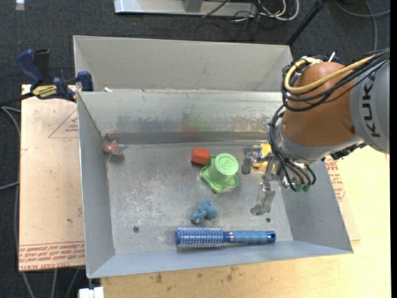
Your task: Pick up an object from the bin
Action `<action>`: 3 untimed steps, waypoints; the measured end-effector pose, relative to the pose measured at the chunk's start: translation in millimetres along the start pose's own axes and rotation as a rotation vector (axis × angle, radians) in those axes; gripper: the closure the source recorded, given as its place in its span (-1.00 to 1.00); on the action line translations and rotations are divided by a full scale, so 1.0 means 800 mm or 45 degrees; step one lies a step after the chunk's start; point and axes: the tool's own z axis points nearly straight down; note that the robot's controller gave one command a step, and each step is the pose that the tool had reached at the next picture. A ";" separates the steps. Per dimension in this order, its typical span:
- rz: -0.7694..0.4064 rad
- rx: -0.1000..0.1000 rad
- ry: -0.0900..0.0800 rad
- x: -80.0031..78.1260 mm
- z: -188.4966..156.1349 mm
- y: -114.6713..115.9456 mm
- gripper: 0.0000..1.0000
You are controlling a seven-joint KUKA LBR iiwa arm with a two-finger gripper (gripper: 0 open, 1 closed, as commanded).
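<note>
Now, nearest to you, a blue hairbrush lies along the front wall of the bin, bristles to the left, handle to the right. Just behind it sits a small blue lump. To the right of that you see the gripper low at a yellow object, near the brush's handle end but apart from it; you cannot tell whether it is spread or closed. Farther back, a green cup-like thing lies just beside an orange block. A small pinkish thing sits in the far left corner.
</note>
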 end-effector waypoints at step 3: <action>-0.368 0.002 -0.010 0.054 0.121 0.087 -1.00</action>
